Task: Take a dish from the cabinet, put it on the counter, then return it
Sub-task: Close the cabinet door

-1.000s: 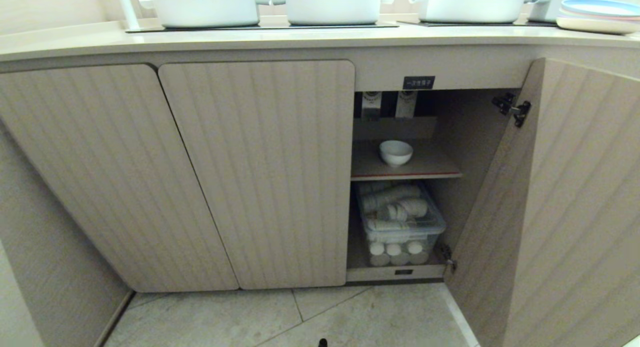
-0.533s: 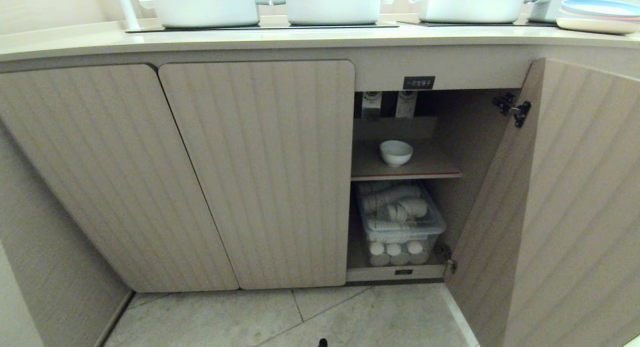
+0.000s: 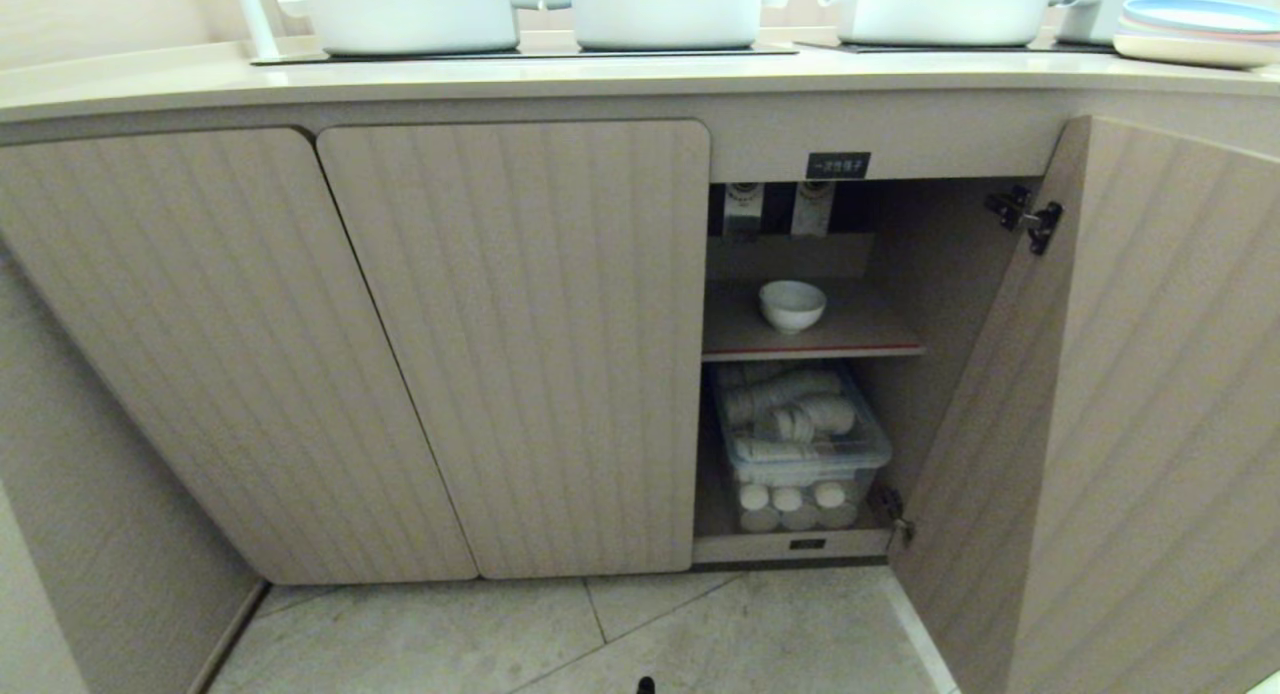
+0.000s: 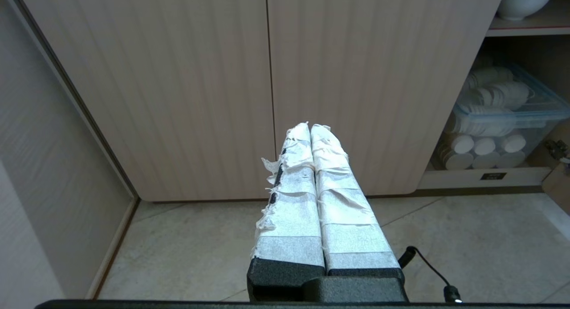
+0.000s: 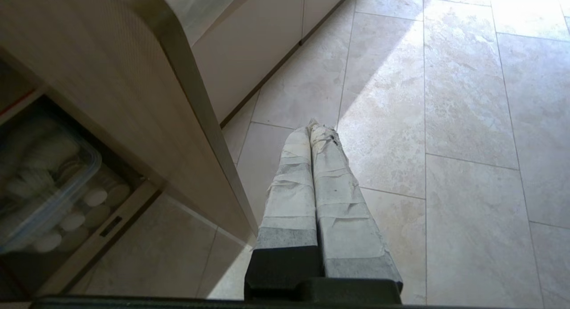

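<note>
The dish [image 3: 792, 305], a small white bowl, sits on the inner shelf [image 3: 860, 329] of the cabinet [image 3: 520, 354], whose right door [image 3: 1150, 404] stands wide open. The counter [image 3: 600, 74] runs along above. The dish [image 4: 522, 2] also shows at the edge of the left wrist view. My left gripper [image 4: 310, 127] is shut and empty, low in front of the closed doors. My right gripper [image 5: 311, 124] is shut and empty, above the floor tiles just outside the open door's edge [image 5: 196, 108]. Neither gripper appears in the head view.
Three large white pots [image 3: 660, 9] stand on black panels on the counter, with stacked plates [image 3: 1190, 29] at the far right. A clear plastic bin of white cups [image 3: 800, 449] fills the cabinet's lower compartment. Tiled floor [image 3: 650, 634] lies in front.
Nothing has visibly moved in the head view; the dish stays on the shelf and the door stays open.
</note>
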Controlling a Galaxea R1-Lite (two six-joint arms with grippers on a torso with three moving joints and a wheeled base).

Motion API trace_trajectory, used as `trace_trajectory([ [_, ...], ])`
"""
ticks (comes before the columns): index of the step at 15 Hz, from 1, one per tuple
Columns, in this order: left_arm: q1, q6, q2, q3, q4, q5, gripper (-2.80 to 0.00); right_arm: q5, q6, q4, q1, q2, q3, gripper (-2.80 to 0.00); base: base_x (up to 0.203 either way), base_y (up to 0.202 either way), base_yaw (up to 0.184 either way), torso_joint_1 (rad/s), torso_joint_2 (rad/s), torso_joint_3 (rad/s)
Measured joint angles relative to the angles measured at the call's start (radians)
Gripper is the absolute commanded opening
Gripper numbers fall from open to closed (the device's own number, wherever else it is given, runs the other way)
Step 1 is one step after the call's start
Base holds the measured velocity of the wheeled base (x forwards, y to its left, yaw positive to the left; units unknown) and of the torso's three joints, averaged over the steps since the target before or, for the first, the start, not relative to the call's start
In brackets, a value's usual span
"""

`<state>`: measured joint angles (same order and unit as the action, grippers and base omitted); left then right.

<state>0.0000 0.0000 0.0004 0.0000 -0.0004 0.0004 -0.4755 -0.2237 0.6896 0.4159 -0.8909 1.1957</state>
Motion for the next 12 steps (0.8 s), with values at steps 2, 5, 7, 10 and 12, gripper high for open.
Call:
trace_trajectory([
  [2, 0.000, 0.000, 0.000, 0.000, 0.000, 0.000, -2.80, 0.039, 0.001, -0.018, 0.048, -0.054, 0.035, -2.80, 0.000, 0.000, 0.000, 0.000, 0.00, 0.000],
  [5, 0.000, 0.000, 0.000, 0.000, 0.000, 0.000, -2.80, 0.075, 0.005, -0.021, 0.086, -0.105, 0.085, -2.80, 0.000, 0.000, 0.000, 0.000, 0.00, 0.000],
  [7, 0.000, 0.000, 0.000, 0.000, 0.000, 0.000, -2.80, 0.076, 0.006, -0.023, 0.093, -0.125, 0.102, -2.80, 0.000, 0.000, 0.000, 0.000, 0.00, 0.000],
  [10, 0.000, 0.000, 0.000, 0.000, 0.000, 0.000, -2.80, 0.077, 0.008, -0.026, 0.102, -0.158, 0.140, -2.80, 0.000, 0.000, 0.000, 0.000, 0.00, 0.000],
  [12, 0.000, 0.000, 0.000, 0.000, 0.000, 0.000, -2.80, 0.090, 0.011, -0.026, 0.108, -0.174, 0.146, -2.80, 0.000, 0.000, 0.000, 0.000, 0.00, 0.000],
])
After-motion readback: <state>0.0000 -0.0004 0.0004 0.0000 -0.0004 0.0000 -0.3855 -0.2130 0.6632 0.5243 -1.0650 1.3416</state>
